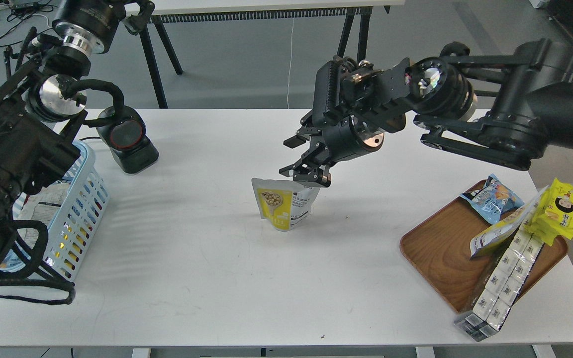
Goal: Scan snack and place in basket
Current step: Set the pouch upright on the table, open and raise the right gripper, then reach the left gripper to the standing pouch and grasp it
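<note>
The snack [282,204], a yellow and white pouch with a round picture of brown balls, stands upright on the white table [217,278] near its middle. My right gripper [302,160] hangs just above the pouch's top right edge, open and holding nothing. The light blue slotted basket [78,209] stands at the table's left edge, partly hidden behind my left arm, with some packets inside. My left arm's far end [135,12] reaches the top edge of the view, dark and cut off, so its fingers cannot be told apart.
A black scanner [127,140] with a red round window stands at the back left, next to the basket. A brown wooden tray [440,248] at the right holds a light blue snack bag [493,198], a bright yellow packet [557,211] and a white box pack [500,281].
</note>
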### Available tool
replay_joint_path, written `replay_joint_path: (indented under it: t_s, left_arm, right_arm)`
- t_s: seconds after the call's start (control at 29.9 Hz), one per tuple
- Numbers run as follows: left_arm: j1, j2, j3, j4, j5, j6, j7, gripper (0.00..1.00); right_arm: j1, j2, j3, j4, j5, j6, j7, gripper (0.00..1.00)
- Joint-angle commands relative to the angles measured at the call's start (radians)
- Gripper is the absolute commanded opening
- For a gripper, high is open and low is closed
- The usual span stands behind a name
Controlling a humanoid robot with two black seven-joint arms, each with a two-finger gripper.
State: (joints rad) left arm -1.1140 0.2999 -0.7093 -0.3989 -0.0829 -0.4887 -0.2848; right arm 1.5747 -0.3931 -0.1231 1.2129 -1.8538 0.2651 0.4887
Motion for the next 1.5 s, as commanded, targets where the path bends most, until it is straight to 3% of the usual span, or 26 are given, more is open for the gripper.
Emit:
replay_joint_path:
  t_s: [0.0, 0.13, 0.33, 0.43, 0.67, 0.8, 0.97, 1.1, 1.3, 1.47]
  left_arm:
    - [-0.018, 0.002, 0.001, 0.0, 0.0, 0.0, -0.001, 1.0]
    - [-0.04, 0.001, -0.001, 0.0, 0.0, 0.0, -0.004, 1.0]
    - [-0.066, 0.007, 0.017, -0.001, 0.003, 0.0, 0.016, 1.0]
    - [-0.09, 0.024, 0.089, -0.001, 0.003, 0.0, 0.047, 1.0]
    - [-0.156, 0.034, 0.342, -0.054, 0.04, 0.0, 0.049, 1.0]
    - [-0.185, 0.057, 0.427, -0.087, 0.188, 0.0, 0.042, 1.0]
    - [-0.19, 0.129, 0.423, -0.256, 0.555, 0.0, 0.013, 1.0]
    - [-0.188, 0.234, 0.429, -0.46, 0.774, 0.0, 0.013, 1.0]
    - [-0.188, 0.346, 0.426, -0.675, 1.118, 0.0, 0.013, 1.0]
    - [-0.182, 0.36, 0.427, -0.833, 1.423, 0.0, 0.012, 0.99]
  right_arm:
    - [-0.004, -0.081, 0.098, 0.007, 0.108, 0.006, 0.0, 0.99]
    - [-0.009, -0.133, 0.138, 0.001, 0.244, 0.009, 0.0, 0.99]
    - [-0.03, -0.201, 0.166, 0.007, 0.661, 0.026, 0.0, 0.99]
    - [-0.057, -0.219, 0.175, -0.003, 0.749, 0.025, 0.0, 0.99]
    - [-0.153, -0.311, 0.229, -0.01, 0.985, 0.013, 0.0, 0.99]
    - [-0.241, -0.329, 0.302, -0.108, 1.083, 0.013, 0.0, 0.99]
    - [-0.38, -0.258, 0.407, -0.286, 1.321, 0.029, 0.0, 0.99]
    - [-0.418, -0.228, 0.46, -0.332, 1.424, 0.028, 0.0, 0.99]
    - [-0.47, -0.222, 0.496, -0.388, 1.697, 0.032, 0.0, 0.99]
    - [-0.521, -0.201, 0.504, -0.478, 2.001, 0.12, 0.0, 0.99]
